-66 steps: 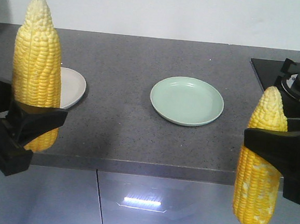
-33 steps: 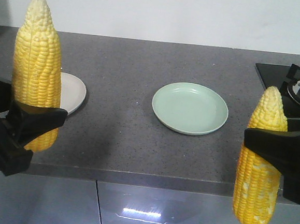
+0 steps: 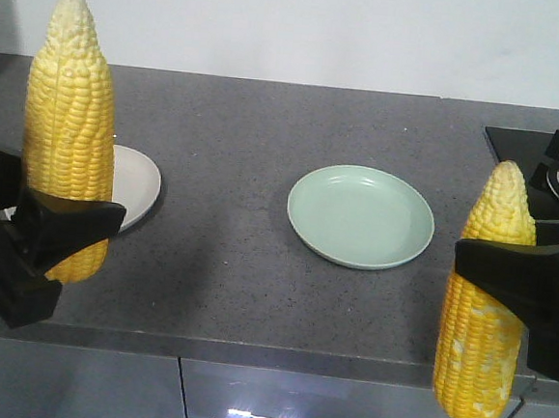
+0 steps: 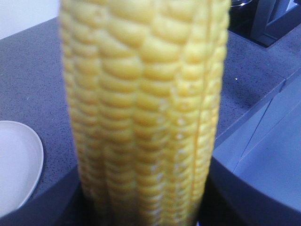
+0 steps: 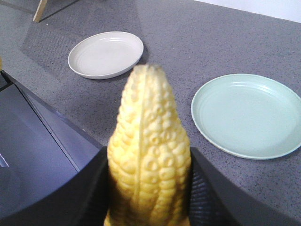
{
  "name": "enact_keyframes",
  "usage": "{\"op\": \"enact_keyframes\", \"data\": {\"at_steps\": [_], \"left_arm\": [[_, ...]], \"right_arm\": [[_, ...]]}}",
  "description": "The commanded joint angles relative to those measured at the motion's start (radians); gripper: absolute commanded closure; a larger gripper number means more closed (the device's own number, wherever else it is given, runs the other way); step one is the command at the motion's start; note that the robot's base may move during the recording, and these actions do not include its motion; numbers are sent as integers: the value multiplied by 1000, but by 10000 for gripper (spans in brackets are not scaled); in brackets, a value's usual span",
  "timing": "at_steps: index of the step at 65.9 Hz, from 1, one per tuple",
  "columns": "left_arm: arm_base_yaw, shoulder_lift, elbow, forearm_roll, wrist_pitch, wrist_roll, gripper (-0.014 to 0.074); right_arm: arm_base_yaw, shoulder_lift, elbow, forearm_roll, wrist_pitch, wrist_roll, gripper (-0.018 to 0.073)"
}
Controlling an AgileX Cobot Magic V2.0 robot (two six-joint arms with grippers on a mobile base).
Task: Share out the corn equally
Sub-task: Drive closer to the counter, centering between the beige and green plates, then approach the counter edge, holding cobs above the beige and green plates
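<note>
Corn (image 3: 485, 361) stands upright in the right claw (image 3: 507, 271), clamped about mid-length with its tip up. A second cob (image 3: 72, 106) stands likewise in the left claw (image 3: 65, 223), gripped near its base. Both long axes are vertical. Two plates lie on the table (image 3: 227, 263), ahead of the claws and lower. The white plate (image 3: 136, 183) sits just beyond the left claw, slightly to its inner side. The green plate (image 3: 360, 216) lies ahead and inward of the right claw (nearer to it than to the left one, I judge). Each cob would need tipping from upright to flat over the plate on its own side.
</note>
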Motion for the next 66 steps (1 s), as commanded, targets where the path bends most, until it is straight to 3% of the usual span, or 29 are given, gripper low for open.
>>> {"op": "enact_keyframes", "data": {"at_steps": [1, 66], "left_arm": [[0, -17, -25, -18, -69, -1, 296], [0, -17, -25, -18, -69, -1, 296]], "right_arm": [[-1, -5, -24, 25, -58, -6, 365], [-1, -5, -24, 25, -57, -6, 365]]}}
